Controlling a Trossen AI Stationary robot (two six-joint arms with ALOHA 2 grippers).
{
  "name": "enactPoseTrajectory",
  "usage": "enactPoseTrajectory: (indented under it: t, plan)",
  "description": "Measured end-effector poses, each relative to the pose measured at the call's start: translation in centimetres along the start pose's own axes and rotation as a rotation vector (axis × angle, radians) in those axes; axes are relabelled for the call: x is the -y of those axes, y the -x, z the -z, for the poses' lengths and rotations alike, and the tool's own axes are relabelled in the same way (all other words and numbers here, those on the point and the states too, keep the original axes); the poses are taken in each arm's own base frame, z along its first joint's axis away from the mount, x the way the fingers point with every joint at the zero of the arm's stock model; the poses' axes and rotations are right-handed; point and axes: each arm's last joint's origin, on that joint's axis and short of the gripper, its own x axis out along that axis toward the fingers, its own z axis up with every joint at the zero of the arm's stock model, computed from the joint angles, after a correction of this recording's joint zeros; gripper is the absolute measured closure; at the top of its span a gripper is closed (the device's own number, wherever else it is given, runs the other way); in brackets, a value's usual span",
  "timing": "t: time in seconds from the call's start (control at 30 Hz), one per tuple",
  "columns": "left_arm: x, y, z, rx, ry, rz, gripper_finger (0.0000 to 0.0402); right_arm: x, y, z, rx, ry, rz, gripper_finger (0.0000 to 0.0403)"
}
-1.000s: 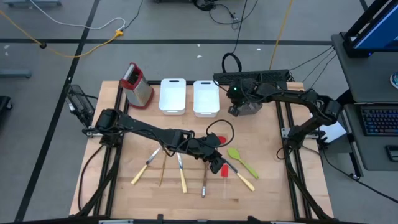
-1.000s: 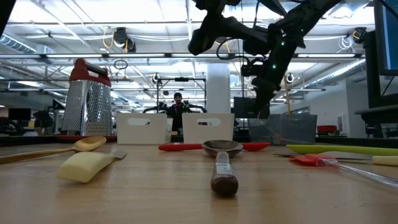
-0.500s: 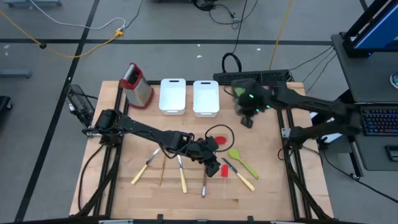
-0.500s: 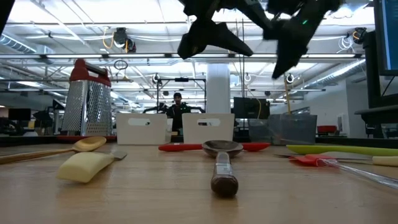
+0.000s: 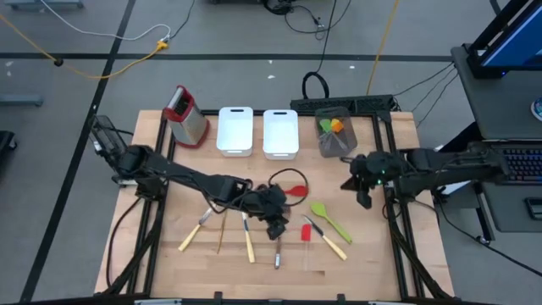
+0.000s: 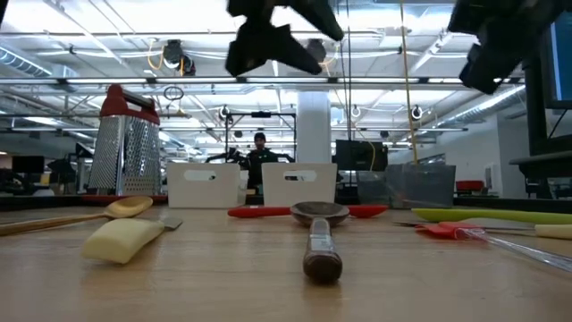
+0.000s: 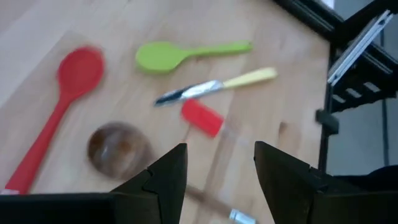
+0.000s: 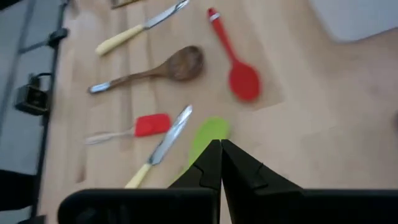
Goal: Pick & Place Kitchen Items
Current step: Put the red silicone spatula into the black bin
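Green, red and wooden kitchen items (image 5: 318, 209) lie flat.

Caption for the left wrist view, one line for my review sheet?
Open left gripper above the wooden table, over a red spoon, green spoon, cream-handled knife and red spatula.

Robotics lab: open ceiling, workbenches

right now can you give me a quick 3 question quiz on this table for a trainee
1. True or false: the right gripper is shut.
2. Which lies nearest the green spoon? A) box grater B) red spatula C) white trays
3. What stands in the grey bin?

Key: 1. True. 2. B. 3. Green and orange utensils.
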Motion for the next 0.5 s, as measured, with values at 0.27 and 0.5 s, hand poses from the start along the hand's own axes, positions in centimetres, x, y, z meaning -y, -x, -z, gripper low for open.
enactPoseTrajectory:
  t: [0.27, 0.5]
  plan:
    - [-1.5, 3.5, 4.7, 0.146, 0.041, 0.129, 0.0210, -1.5, -2.1, 1.9, 0.021, 0.000, -0.136, 0.0403]
    - [-2.7, 7.1, 8.6, 0.290, 0.038, 0.172, 0.0210, -3.2, -4.1, 2.2, 0.057, 0.074, -0.376, 0.0403]
